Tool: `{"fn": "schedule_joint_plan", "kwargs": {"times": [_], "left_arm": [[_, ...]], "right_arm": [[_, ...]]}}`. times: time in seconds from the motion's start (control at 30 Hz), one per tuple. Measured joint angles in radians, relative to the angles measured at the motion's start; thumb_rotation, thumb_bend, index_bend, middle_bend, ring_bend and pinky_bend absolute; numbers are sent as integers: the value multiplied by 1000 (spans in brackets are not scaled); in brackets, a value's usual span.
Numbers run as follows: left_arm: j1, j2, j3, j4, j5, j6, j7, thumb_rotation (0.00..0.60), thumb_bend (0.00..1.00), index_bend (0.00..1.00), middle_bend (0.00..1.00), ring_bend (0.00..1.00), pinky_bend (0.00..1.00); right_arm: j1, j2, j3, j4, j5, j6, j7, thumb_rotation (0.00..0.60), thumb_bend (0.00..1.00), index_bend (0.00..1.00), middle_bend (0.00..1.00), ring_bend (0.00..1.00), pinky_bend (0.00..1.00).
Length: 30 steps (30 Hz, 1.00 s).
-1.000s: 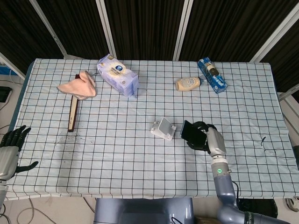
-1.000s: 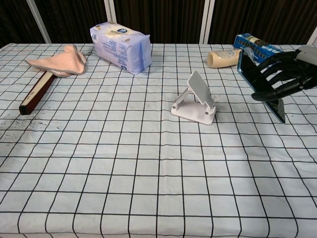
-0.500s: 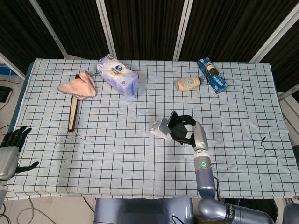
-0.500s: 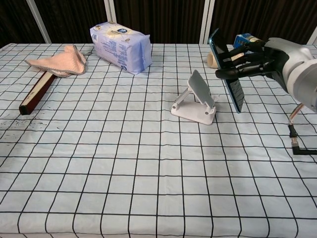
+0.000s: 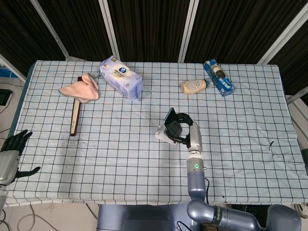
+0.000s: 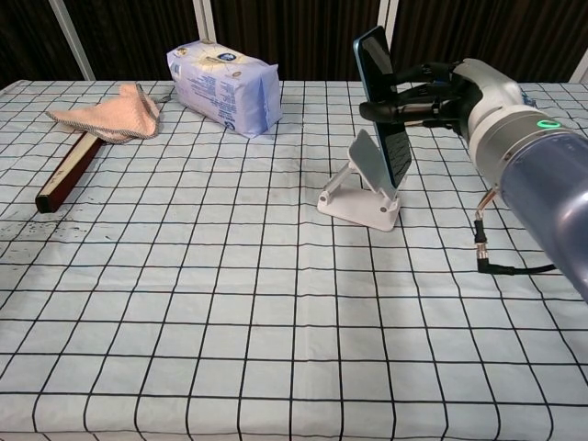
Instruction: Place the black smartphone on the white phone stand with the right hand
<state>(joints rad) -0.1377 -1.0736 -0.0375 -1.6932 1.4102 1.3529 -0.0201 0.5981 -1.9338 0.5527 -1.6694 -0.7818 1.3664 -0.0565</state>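
Observation:
My right hand [image 6: 432,95] [image 5: 182,126] grips the black smartphone [image 6: 384,106] [image 5: 171,125] upright, its fingers wrapped across the screen side. The phone hangs just above and behind the sloped face of the white phone stand [image 6: 366,186] [image 5: 165,134], its lower edge close to the stand's back plate; I cannot tell whether they touch. The stand sits mid-table on the checked cloth. My left hand [image 5: 14,144] hangs at the table's left edge, fingers apart and holding nothing; the chest view does not show it.
A tissue pack [image 6: 225,86] lies at the back left with a pink cloth [image 6: 108,114] and a dark wooden stick [image 6: 66,171]. A beige bottle [image 5: 193,86] and a blue package [image 5: 218,77] lie at the back right. A cable [image 6: 501,268] trails under my right forearm.
My right hand has carried the phone leftwards from right of the stand to just above and behind it. The left hand has not moved.

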Motion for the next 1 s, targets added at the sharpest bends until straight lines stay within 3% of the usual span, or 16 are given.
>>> {"fn": "schedule_joint_plan", "kwargs": {"times": [1.0], "left_arm": [[-6,8,3,-6,-6,-18,-18,600,0,0,0,0,0]], "right_arm": [[8,-77,18,132,-1,-36,53,600,607,580,455,395,142]]}}
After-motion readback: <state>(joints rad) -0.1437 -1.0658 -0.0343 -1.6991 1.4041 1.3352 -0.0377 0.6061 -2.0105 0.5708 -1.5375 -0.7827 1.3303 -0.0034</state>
